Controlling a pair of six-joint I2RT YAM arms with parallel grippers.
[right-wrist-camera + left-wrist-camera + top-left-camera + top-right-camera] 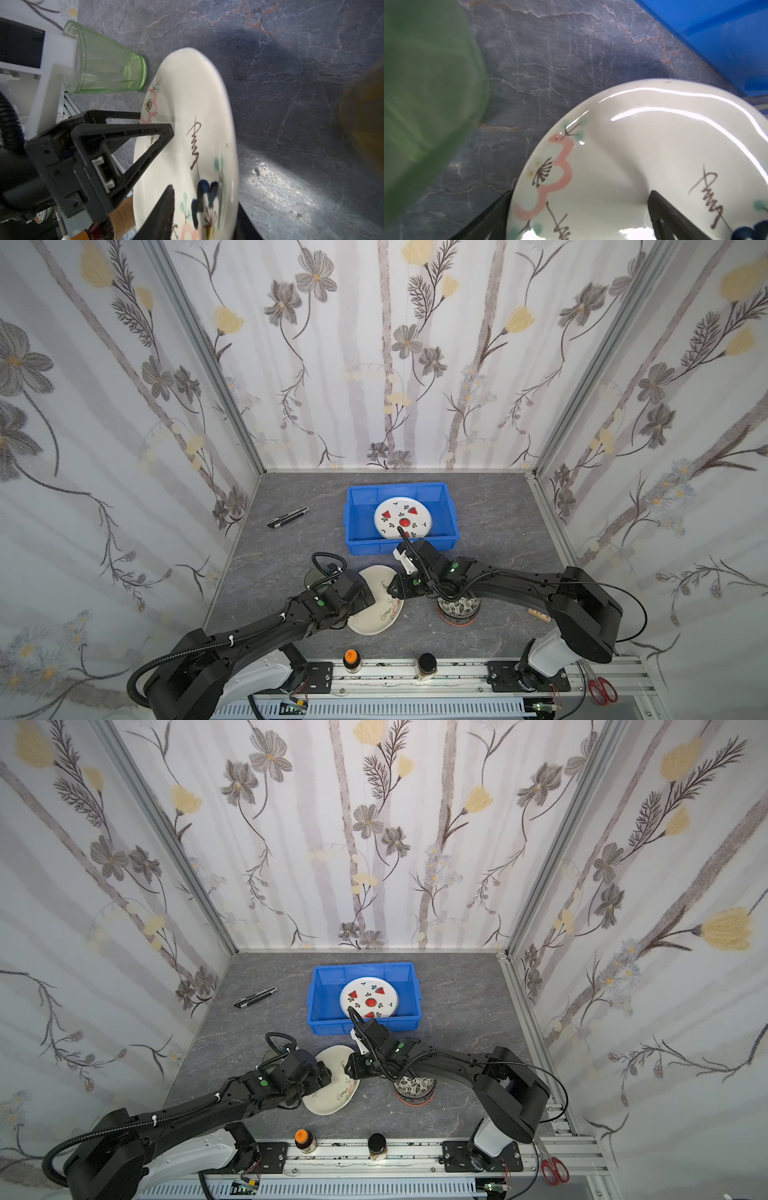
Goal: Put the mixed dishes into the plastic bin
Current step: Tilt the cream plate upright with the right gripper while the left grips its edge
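Right gripper seemingly astride cream plate

Two plates: watermelon plate, cream plate. Two jars: orange-lidded jar, black-lidded jar. One green tumbler, one blue bin, one bowl stack, bowls uncountable.

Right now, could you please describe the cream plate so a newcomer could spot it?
Find the blue bin at the back of the table. Just before its near wall sits the cream plate, between a green tumbler and stacked bowls. Unlike the watermelon plate in the bin, it bears pink and blue flowers.
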